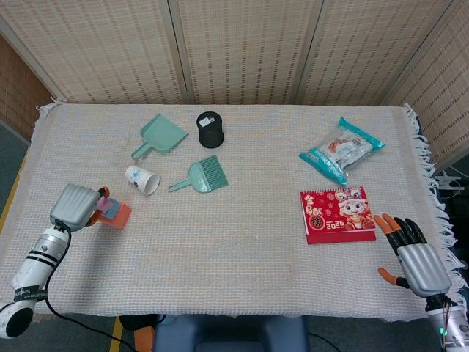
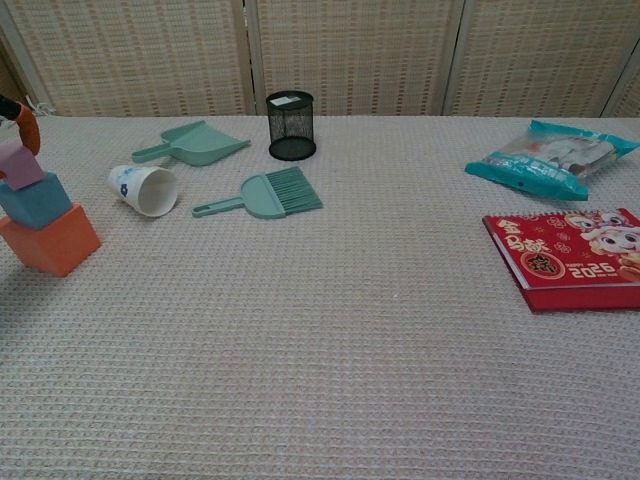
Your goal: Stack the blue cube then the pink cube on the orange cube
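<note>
One paper cup point(image 2: 143, 189) – just beside orange cube point(image 2: 50, 238).

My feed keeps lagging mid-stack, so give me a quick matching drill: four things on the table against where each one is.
Things:
1. pink cube
2. blue cube
3. paper cup
4. right hand

Places:
A. lying on its side beside the green brush
B. directly on the orange cube
C. open, near the table's right front corner, past the red calendar
D. on top of the stack, at the left hand's fingers

Pairs: 1-D, 2-B, 3-A, 4-C
</note>
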You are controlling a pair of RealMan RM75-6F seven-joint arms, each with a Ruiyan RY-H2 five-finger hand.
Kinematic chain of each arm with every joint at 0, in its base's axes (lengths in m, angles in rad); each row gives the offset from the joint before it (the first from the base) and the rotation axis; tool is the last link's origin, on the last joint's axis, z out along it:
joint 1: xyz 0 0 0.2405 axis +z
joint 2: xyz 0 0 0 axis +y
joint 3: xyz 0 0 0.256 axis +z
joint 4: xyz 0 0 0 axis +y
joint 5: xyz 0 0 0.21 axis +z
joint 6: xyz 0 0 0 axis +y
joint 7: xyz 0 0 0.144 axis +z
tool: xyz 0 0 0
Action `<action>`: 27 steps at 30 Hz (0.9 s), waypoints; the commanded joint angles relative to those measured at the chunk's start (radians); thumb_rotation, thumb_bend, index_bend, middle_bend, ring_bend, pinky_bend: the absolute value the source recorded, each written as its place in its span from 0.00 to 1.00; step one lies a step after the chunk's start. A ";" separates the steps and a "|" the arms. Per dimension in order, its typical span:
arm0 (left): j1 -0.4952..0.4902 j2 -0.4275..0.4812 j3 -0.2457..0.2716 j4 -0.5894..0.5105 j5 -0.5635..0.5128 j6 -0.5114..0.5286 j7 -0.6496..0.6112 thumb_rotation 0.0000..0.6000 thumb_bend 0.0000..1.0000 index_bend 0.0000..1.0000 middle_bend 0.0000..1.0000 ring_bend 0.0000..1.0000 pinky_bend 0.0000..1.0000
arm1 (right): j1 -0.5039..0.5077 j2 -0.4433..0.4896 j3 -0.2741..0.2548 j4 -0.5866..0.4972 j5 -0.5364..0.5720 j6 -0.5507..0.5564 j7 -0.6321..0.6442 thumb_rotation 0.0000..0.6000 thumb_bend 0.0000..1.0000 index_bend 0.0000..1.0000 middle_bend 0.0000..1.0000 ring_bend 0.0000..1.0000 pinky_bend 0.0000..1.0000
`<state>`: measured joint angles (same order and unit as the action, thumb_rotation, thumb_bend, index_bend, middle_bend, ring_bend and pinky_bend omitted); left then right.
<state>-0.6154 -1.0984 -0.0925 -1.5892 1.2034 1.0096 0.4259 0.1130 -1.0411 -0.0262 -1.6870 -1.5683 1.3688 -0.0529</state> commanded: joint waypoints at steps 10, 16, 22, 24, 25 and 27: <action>-0.005 -0.004 -0.003 0.004 0.000 0.000 0.001 1.00 0.46 0.64 1.00 1.00 1.00 | -0.002 0.004 -0.001 0.000 -0.004 0.006 0.006 1.00 0.09 0.00 0.00 0.00 0.00; -0.001 -0.001 -0.003 0.011 -0.002 0.003 -0.001 1.00 0.46 0.64 1.00 1.00 1.00 | -0.003 0.002 -0.001 0.000 -0.005 0.005 0.001 1.00 0.09 0.00 0.00 0.00 0.00; -0.002 -0.010 0.000 0.035 -0.001 0.005 0.014 1.00 0.46 0.64 1.00 1.00 1.00 | -0.003 0.002 -0.002 -0.002 -0.004 0.005 -0.003 1.00 0.09 0.00 0.00 0.00 0.00; -0.002 -0.012 0.000 0.039 -0.004 0.004 0.016 1.00 0.47 0.64 1.00 1.00 1.00 | -0.003 0.001 -0.001 -0.002 -0.003 0.005 -0.003 1.00 0.09 0.00 0.00 0.00 0.00; -0.002 -0.013 0.000 0.041 -0.006 0.002 0.016 1.00 0.47 0.64 1.00 1.00 1.00 | -0.003 0.001 -0.001 -0.001 -0.003 0.004 -0.004 1.00 0.09 0.00 0.00 0.00 0.00; -0.002 -0.014 0.000 0.044 -0.010 0.000 0.015 1.00 0.47 0.64 1.00 1.00 1.00 | -0.003 0.001 -0.001 -0.001 -0.003 0.005 -0.004 1.00 0.09 0.00 0.00 0.00 0.00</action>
<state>-0.6172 -1.1121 -0.0922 -1.5454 1.1940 1.0096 0.4406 0.1100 -1.0399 -0.0271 -1.6884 -1.5711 1.3734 -0.0572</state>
